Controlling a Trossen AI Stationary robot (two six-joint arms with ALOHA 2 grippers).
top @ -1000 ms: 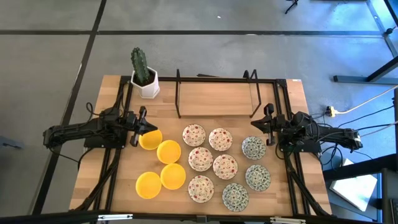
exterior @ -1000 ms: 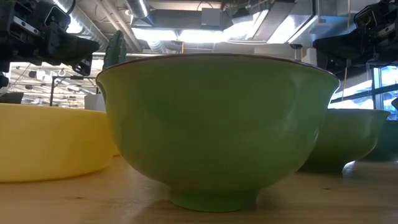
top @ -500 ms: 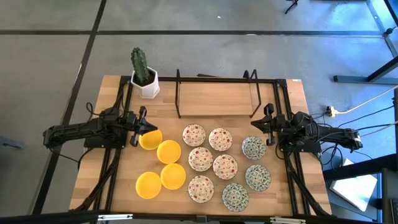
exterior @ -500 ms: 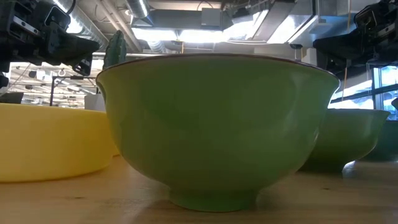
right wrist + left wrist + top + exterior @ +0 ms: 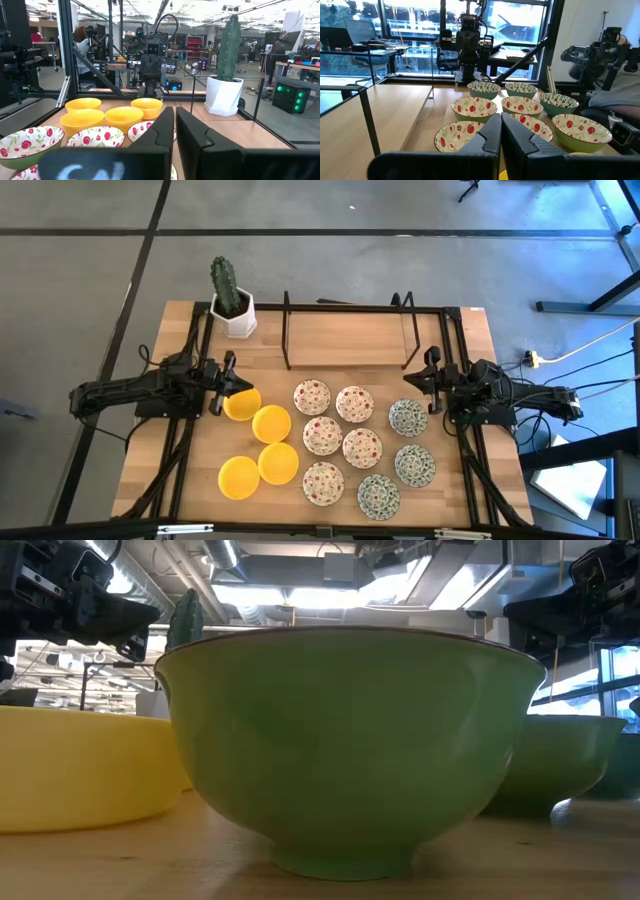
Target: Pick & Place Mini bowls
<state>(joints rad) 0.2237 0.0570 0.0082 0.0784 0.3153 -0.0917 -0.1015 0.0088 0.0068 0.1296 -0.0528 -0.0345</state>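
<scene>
The mini bowls stand upright on the wooden table (image 5: pixel 180 480). Several plain yellow ones (image 5: pixel 271 423) sit at the left. Several white ones with red flowers (image 5: pixel 322 435) fill the middle. Three with a green pattern (image 5: pixel 414 465) are at the right. My left gripper (image 5: pixel 230 385) is shut and points level, raised beside the farthest yellow bowl (image 5: pixel 242 404); in its wrist view its fingers (image 5: pixel 501 127) face the flowered bowls (image 5: pixel 474 107). My right gripper (image 5: pixel 425 385) is shut and raised beside the farthest green-patterned bowl (image 5: pixel 408 417); in its wrist view it (image 5: pixel 175 120) faces the yellow bowls (image 5: pixel 124 116).
A cactus in a white pot (image 5: pixel 232 308) stands at the table's far left corner. A black wire rack (image 5: pixel 350 330) stands along the far edge. In the low view one bowl's green outside (image 5: pixel 345 740) fills the picture. The bare wood left of the yellow bowls is free.
</scene>
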